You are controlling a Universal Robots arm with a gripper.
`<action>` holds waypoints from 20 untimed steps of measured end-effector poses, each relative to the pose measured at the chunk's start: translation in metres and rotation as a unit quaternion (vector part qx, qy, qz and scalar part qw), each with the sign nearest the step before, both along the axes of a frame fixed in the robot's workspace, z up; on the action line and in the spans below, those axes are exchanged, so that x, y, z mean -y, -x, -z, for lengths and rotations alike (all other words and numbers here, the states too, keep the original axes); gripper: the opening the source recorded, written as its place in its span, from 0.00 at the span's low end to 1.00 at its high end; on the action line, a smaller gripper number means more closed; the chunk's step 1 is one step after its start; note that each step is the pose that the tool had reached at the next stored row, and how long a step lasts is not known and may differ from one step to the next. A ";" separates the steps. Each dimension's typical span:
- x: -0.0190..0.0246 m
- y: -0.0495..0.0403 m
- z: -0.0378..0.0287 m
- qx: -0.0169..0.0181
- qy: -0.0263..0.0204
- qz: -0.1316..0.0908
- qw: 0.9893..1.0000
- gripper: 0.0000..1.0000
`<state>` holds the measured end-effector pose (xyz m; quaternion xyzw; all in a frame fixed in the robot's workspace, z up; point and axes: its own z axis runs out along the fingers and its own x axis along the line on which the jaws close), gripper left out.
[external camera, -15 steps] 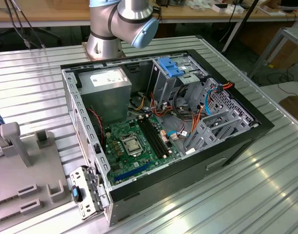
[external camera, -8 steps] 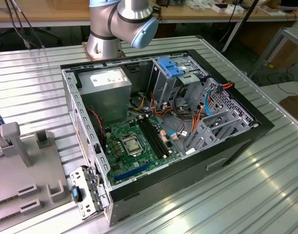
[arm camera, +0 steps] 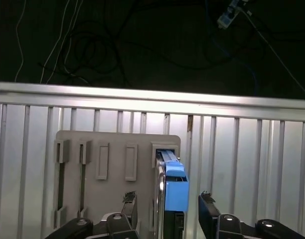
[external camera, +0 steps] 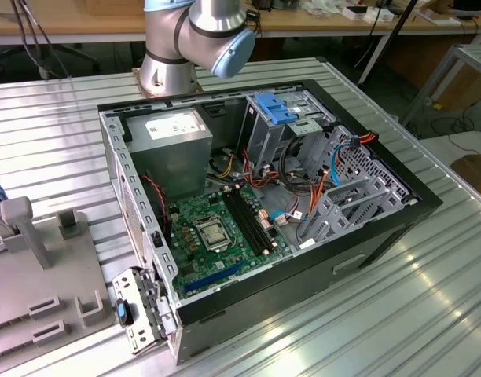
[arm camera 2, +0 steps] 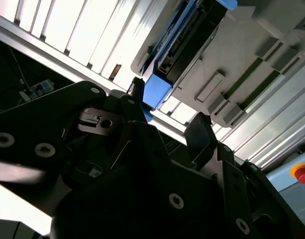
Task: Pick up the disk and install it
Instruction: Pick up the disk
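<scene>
The disk (arm camera: 170, 199) stands on edge in a slot of a grey holder plate (arm camera: 112, 149), with its blue frame toward the camera. In the second wrist view the disk (arm camera 2: 185, 42) shows as a dark slab with a blue end tab. My gripper (arm camera: 167, 200) hangs over it, open, with one black finger (arm camera: 128, 199) on each side of the disk and a gap to it on both sides. In the second wrist view the gripper (arm camera 2: 168, 103) straddles the blue tab in the same way. The grey holder plate (external camera: 36, 275) lies at the exterior view's left.
An open computer case (external camera: 366, 236) lies on the ribbed aluminium table (external camera: 429, 314), with a green motherboard (external camera: 217, 228), a grey power supply box (external camera: 174, 129) and a silver drive cage with blue clips (external camera: 276, 110). The arm's base (external camera: 166, 63) stands behind the case. A red button (arm camera 2: 303, 173) sits beyond the holder.
</scene>
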<state>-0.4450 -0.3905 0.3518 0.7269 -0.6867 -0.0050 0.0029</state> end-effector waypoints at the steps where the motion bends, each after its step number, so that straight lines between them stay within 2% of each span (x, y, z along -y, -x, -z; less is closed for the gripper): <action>1: 0.0000 0.0000 0.0016 0.000 0.000 0.000 1.000 0.60; 3: 0.0000 0.0000 0.0086 0.000 0.000 0.000 1.000 0.60; 7: 0.0000 0.0006 0.0169 0.000 0.000 0.000 1.000 0.60; 11: 0.0000 0.0005 0.0233 0.001 0.000 0.000 1.000 0.60; 14: 0.0000 0.0005 0.0281 0.003 0.000 0.000 1.000 0.60; 20: -0.0004 -0.0008 0.0364 0.003 0.001 0.000 1.000 0.60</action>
